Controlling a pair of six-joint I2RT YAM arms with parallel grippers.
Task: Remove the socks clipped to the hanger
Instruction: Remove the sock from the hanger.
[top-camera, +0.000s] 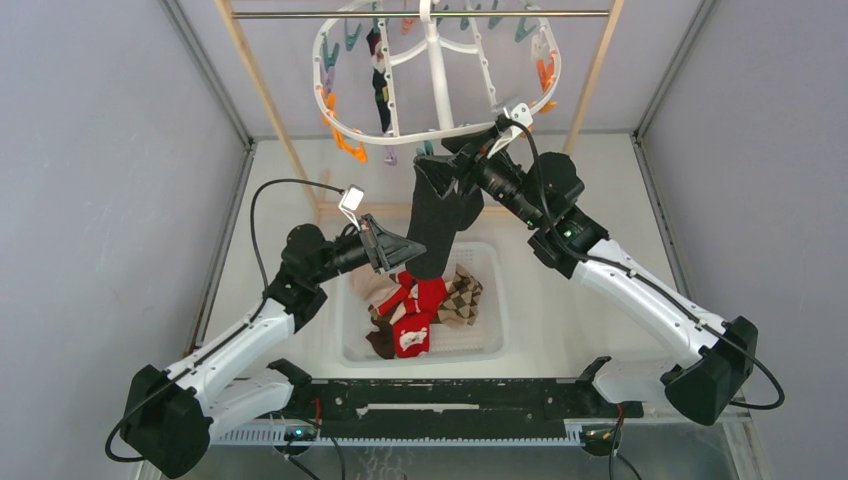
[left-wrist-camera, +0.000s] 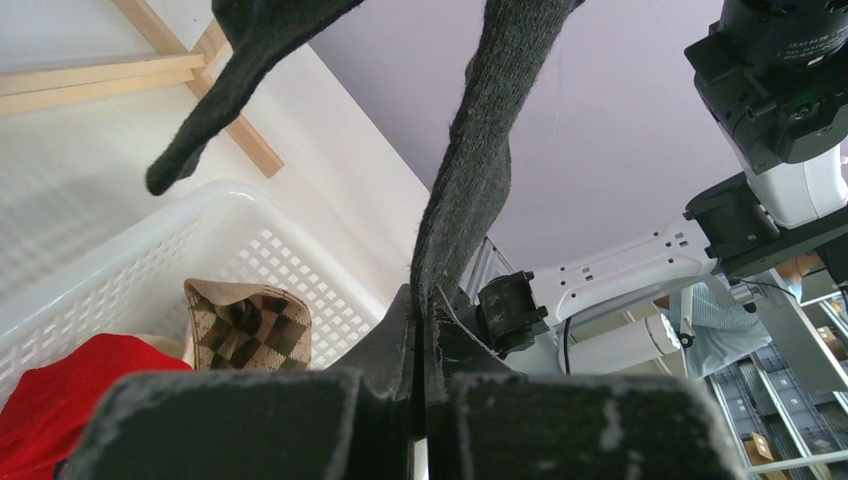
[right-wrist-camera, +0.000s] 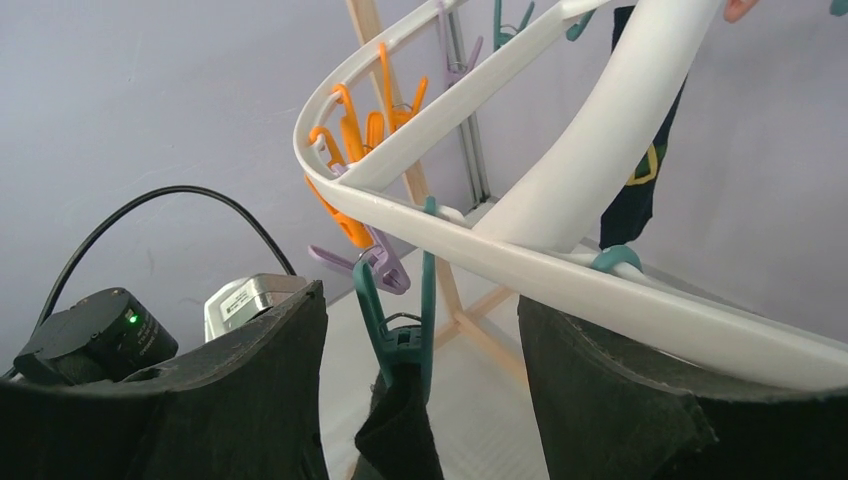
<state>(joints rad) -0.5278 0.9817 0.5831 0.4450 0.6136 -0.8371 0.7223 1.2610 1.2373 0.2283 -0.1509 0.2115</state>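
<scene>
The white oval hanger (top-camera: 440, 75) hangs from a rod at the back. A long black sock (top-camera: 438, 215) hangs from a teal clip (right-wrist-camera: 402, 325) on the hanger's near rim (right-wrist-camera: 610, 290). My left gripper (top-camera: 392, 250) is shut on the sock's lower part; in the left wrist view the fabric (left-wrist-camera: 480, 170) runs up from between the closed jaws of the gripper (left-wrist-camera: 425, 335). My right gripper (top-camera: 458, 160) is open, and in the right wrist view it (right-wrist-camera: 420, 305) has one finger on either side of the teal clip, not touching it. A navy sock (top-camera: 381, 85) is still clipped further back.
A white perforated basket (top-camera: 497, 335) below holds red socks (top-camera: 415, 310), a tan argyle sock (top-camera: 462, 295) and a brown one (top-camera: 380, 342). Wooden rack posts (top-camera: 268, 110) and a metal rod (top-camera: 300, 14) frame the hanger. Orange clips (right-wrist-camera: 350, 190) and a pale purple one (right-wrist-camera: 380, 265) dangle beside the teal clip.
</scene>
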